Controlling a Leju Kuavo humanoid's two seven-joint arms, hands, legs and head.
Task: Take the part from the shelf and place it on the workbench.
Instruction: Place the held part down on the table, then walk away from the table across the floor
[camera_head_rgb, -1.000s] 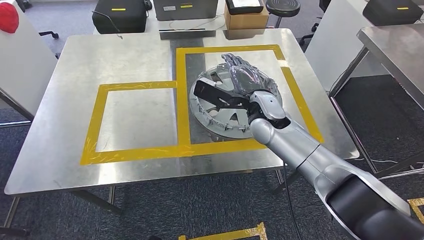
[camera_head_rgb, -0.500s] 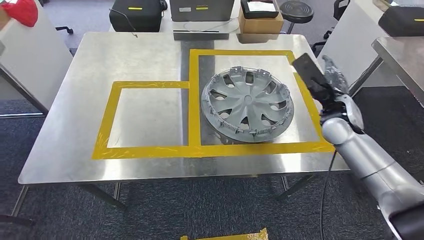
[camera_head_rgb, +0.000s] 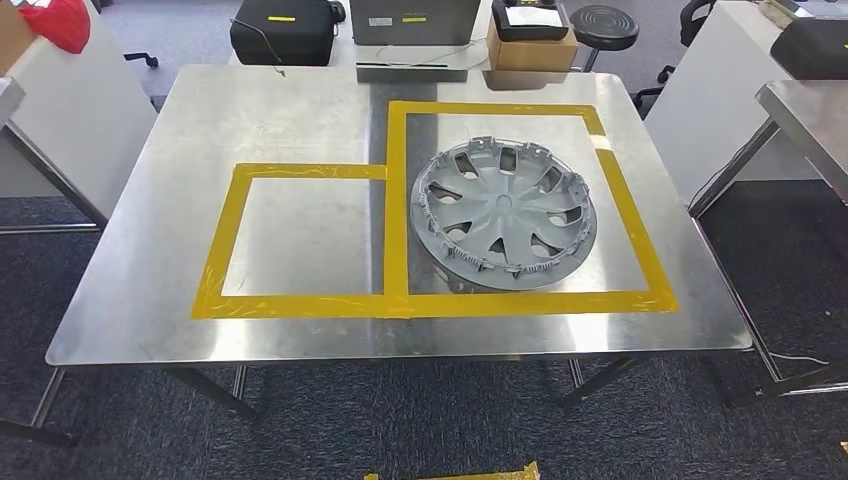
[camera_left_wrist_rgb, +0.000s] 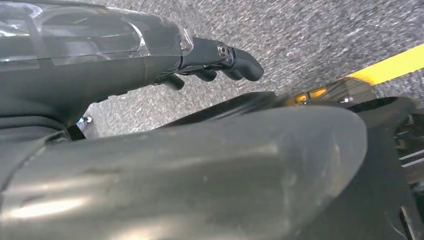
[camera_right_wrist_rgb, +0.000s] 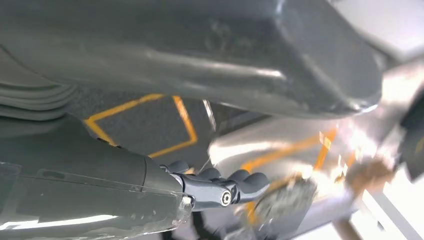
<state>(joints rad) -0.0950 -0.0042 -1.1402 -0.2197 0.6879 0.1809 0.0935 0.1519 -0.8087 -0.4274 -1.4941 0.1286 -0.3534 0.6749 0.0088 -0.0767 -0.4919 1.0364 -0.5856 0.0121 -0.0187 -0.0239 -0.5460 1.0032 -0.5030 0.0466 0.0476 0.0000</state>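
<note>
Both hands held nothing: the left hand (camera_left_wrist_rgb: 210, 62) and right hand (camera_right_wrist_rgb: 220, 187) had fingers open. With the part (camera_head_rgb: 503, 216) flat inside the larger taped square (camera_head_rgb: 530, 300) on the workbench (camera_head_rgb: 150, 200), the sound move was to keep clear.

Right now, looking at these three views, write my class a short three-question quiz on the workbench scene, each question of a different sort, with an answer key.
1. True or false: the wheel cover lies inside the smaller yellow tape square.
2. Multiple choice: what is the right hand holding? A) the wheel cover B) a cardboard box C) nothing
3. Short answer: what kind of surface lies beneath the left hand in its wrist view?

Key:
1. False: it lies flat inside the larger tape rectangle on the steel workbench.
2. C: its fingers are open and hold nothing.
3. Grey carpet floor, with a yellow tape line across it.
</note>
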